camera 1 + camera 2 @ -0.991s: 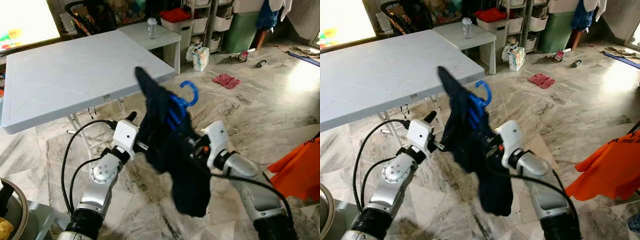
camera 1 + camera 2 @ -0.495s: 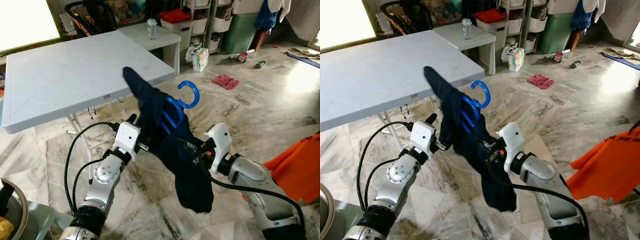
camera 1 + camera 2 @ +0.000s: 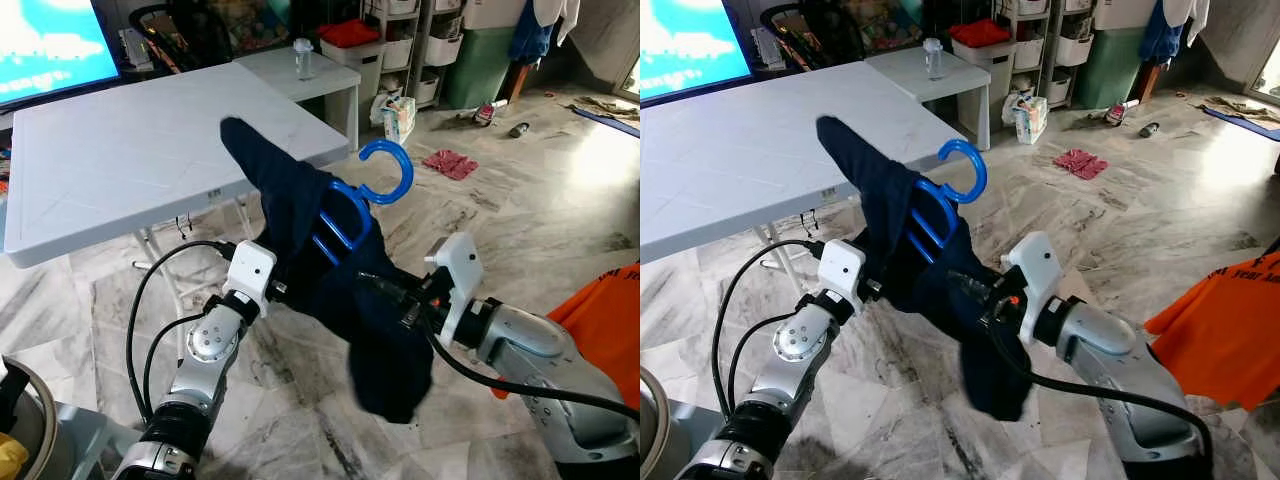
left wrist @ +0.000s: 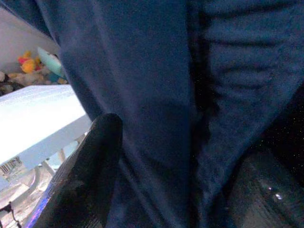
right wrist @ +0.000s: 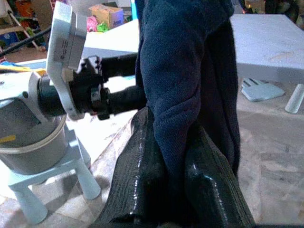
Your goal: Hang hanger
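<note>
marble floor (image 3: 480, 210) | one blue hanger (image 3: 352, 212) | one navy garment (image 3: 350, 300) | two claws gripping

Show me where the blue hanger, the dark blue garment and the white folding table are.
blue hanger (image 3: 385, 172), left eye view, on the curved hook.
dark blue garment (image 3: 385, 345), left eye view, on the cloth hanging below the arms.
white folding table (image 3: 130, 150), left eye view, on the bare top.

Bright daylight before me, glare on the marble floor (image 3: 590, 160) at my far right, my head views sharp, my left wrist view dim, blurred by close navy cloth (image 4: 156, 95).
</note>
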You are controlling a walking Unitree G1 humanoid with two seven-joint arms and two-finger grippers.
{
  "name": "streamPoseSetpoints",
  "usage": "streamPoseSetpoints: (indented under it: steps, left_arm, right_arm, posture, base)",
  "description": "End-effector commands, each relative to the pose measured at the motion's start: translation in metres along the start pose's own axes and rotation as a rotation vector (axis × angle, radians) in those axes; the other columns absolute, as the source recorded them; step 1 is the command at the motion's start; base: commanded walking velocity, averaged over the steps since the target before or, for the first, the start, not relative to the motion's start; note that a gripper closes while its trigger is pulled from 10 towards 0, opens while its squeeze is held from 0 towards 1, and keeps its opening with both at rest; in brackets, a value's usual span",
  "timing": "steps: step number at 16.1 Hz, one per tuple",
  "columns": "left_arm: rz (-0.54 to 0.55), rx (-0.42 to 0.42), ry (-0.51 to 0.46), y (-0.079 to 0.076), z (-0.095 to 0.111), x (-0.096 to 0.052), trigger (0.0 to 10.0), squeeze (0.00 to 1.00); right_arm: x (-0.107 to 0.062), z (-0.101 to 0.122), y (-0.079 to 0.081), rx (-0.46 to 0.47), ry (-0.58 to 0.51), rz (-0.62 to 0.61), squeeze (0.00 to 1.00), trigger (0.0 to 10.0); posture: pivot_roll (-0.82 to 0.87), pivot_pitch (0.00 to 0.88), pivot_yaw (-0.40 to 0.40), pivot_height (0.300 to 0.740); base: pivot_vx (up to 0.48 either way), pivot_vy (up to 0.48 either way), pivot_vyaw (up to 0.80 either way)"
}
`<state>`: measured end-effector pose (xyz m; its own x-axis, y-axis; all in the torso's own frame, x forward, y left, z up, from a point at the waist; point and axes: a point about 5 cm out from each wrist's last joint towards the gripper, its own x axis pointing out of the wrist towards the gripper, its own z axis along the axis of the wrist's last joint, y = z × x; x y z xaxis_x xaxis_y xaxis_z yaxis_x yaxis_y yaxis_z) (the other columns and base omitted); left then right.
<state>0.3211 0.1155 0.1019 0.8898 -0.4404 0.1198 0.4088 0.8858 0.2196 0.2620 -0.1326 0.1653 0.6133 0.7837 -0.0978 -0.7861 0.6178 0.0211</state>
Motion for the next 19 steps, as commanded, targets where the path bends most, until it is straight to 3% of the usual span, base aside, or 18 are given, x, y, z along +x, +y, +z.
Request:
streamPoseSetpoints:
  steps: [1, 4, 8, 12, 19]
  left_arm:
    - [0.014, 0.022, -0.014, 0.004, 0.004, 0.004, 0.0, 0.00]
    - [0.078, 0.046, 0.002, 0.021, 0.002, 0.002, 0.0, 0.00]
    - [0.090, 0.044, -0.007, 0.022, 0.003, 0.002, 0.0, 0.00]
    - [0.170, 0.081, 0.001, 0.036, 0.001, -0.003, 0.0, 0.00]
    - [0.200, 0.071, -0.019, 0.035, 0.004, -0.003, 0.0, 0.00]
  right_arm:
    - [-0.001, 0.010, 0.007, -0.025, -0.032, 0.047, 0.00, 10.0]
    - [-0.008, 0.006, 0.004, -0.039, 0.018, 0.051, 0.00, 10.0]
    - [-0.008, 0.001, 0.003, -0.045, 0.052, 0.055, 0.00, 10.0]
    - [-0.022, -0.023, 0.001, -0.105, 0.211, 0.091, 0.00, 10.0]
    - [-0.043, -0.036, -0.039, -0.306, 0.386, -0.070, 0.00, 10.0]
  posture:
    - [-0.08, 0.000, 0.035, 0.740]
    - [-0.08, 0.000, 0.028, 0.740]
    - [-0.07, 0.000, 0.027, 0.740]
    - [-0.06, 0.000, 0.016, 0.740]
    - [-0.07, 0.000, 0.014, 0.740]
  base:
    - [0.000, 0.000, 0.00]
    - [0.000, 0.000, 0.00]
    - [0.000, 0.000, 0.00]
    - [0.000, 0.000, 0.00]
    - [0.000, 0.000, 0.00]
